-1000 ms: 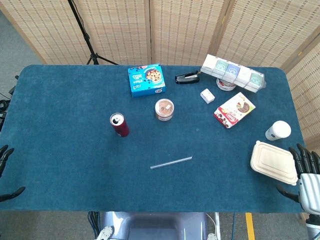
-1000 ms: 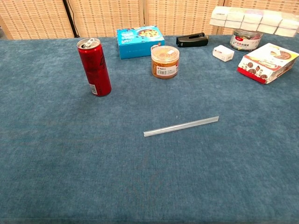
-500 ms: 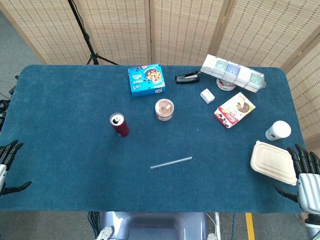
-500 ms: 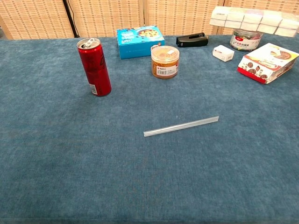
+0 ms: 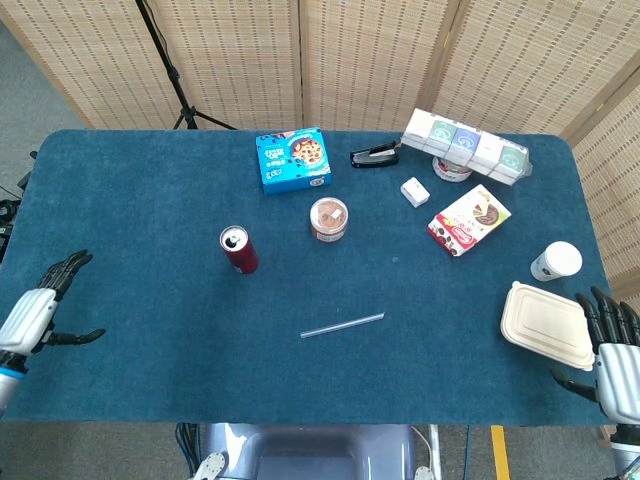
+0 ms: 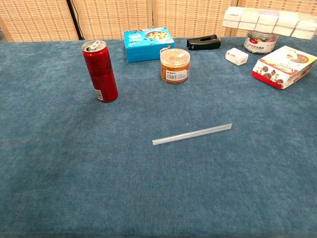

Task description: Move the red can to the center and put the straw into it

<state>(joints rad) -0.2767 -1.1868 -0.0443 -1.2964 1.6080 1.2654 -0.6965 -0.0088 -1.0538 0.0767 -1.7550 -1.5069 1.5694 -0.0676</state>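
1. One red can [image 5: 239, 250] [image 6: 99, 71] stands upright, top opened, left of table centre, touching nothing.
2. One clear straw [image 5: 341, 326] [image 6: 191, 134] lies flat near the middle, nearer than the can and to its right, well apart from it.
3. One round jar [image 5: 328, 219] [image 6: 175, 65] just right of the can; one blue cookie box [image 5: 293, 159] [image 6: 148, 37] beyond it.
4. Far right: one black stapler [image 5: 374, 155], one small white box [image 5: 415, 192], one multipack of tissues [image 5: 465, 146] over one tub [image 5: 451, 170], one red snack box [image 5: 469, 220].
5. Right edge: one white cup [image 5: 556, 261], one takeaway container [image 5: 548, 326].
6. Left hand [image 5: 35, 315] at the near-left table edge, fingers spread, holding nothing.
7. Right hand [image 5: 612, 355] at the near-right edge beside the container, fingers spread, empty.
8. Blue table [image 5: 140, 230].
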